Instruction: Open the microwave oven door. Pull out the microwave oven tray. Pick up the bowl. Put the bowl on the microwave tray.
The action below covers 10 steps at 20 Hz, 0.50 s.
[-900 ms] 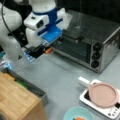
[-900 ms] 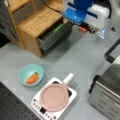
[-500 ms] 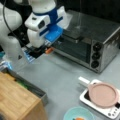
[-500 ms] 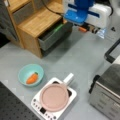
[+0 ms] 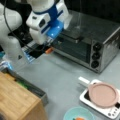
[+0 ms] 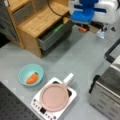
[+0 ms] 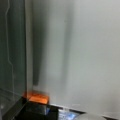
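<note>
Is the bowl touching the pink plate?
Apart. In a front view the bowl sits on the table with bare grey surface between it and the pink plate.

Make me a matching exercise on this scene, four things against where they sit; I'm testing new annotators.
Things:
1. bowl
2. pink plate
3. gripper
4. microwave oven

Places:
A. on the small white appliance
B. on the grey table, holding an orange carrot
C. at the oven door's left end in a front view
D. behind the white appliance in a front view, door shut

Pairs: 1-B, 2-A, 3-C, 4-D
</note>
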Available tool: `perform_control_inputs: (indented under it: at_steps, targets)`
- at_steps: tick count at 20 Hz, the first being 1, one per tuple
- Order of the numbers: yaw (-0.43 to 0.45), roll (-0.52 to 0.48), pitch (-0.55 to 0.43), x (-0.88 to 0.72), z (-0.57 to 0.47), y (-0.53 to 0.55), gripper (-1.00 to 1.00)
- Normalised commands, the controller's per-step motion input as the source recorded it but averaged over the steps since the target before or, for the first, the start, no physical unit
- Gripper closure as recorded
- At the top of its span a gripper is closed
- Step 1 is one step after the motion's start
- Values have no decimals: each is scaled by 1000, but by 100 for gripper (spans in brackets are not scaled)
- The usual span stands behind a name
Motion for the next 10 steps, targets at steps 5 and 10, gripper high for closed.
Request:
perform_control_inputs:
  at_steps: [5, 10]
  targets:
    - [-6, 179, -83, -243, -94, 420, -100]
    - [-63, 118, -120, -226, -105, 539, -100]
